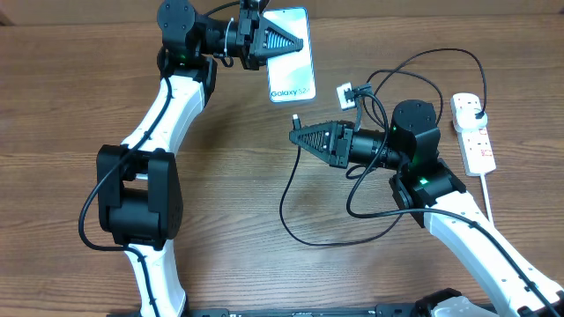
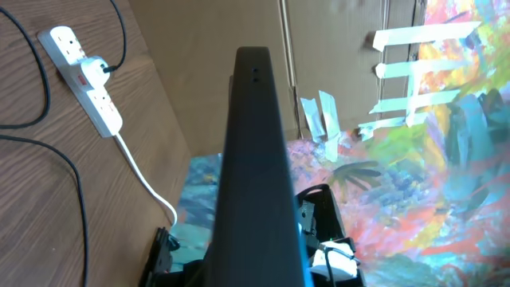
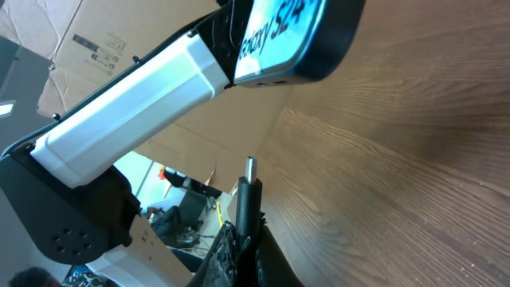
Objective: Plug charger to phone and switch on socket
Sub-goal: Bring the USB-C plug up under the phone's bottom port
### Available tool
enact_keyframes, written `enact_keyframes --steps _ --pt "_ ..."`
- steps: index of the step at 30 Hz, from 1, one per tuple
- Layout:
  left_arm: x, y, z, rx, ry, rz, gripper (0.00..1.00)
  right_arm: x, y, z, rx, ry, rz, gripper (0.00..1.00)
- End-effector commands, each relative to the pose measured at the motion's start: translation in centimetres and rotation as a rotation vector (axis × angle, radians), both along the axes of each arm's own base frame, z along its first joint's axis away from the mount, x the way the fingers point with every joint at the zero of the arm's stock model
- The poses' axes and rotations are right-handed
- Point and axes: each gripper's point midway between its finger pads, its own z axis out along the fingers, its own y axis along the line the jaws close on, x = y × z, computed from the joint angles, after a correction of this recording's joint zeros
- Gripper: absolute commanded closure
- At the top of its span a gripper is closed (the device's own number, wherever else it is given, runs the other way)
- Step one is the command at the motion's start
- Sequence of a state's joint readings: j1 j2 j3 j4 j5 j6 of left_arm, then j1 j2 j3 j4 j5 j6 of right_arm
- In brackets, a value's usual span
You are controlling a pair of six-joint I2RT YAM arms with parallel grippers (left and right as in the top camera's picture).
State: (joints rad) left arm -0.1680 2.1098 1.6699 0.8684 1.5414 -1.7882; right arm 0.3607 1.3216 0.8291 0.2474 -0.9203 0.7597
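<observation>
**Reporter:** What keeps the phone raised off the table?

**Photographer:** The left tool is clamped across its body. The lettered short edge faces outward, apparently to offer the port to the other arm.

**Reporter:** And the charger?

**Photographer:** Its connector is pinched in the right tool, whose fingers are closed on it. The metal tip juts ahead of them, aimed at the phone's short edge, near but apart.

**Reporter:** The socket?

**Photographer:** It lies behind the right tool, well apart, with the white plug already seated. The switch probably waits until the connector is home.
</observation>
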Motion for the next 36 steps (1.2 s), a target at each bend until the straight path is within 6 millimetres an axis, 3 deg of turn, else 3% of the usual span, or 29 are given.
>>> enact_keyframes --steps 1,14,36 --pt "0.3 0.1 0.9 -0.009 0.008 0.023 0.96 0.7 -0.1 0.3 0.000 -0.015 -0.039 0.96" --pt "0.5 -0.2 1.1 -0.024 -0.023 0.038 0.96 2.4 -0.6 1.1 0.041 0.028 -0.147 0.96" --pt "0.9 -0.3 1.2 -0.039 -0.063 0.062 0.96 2.2 -0.4 1.0 0.052 0.050 -0.126 0.96"
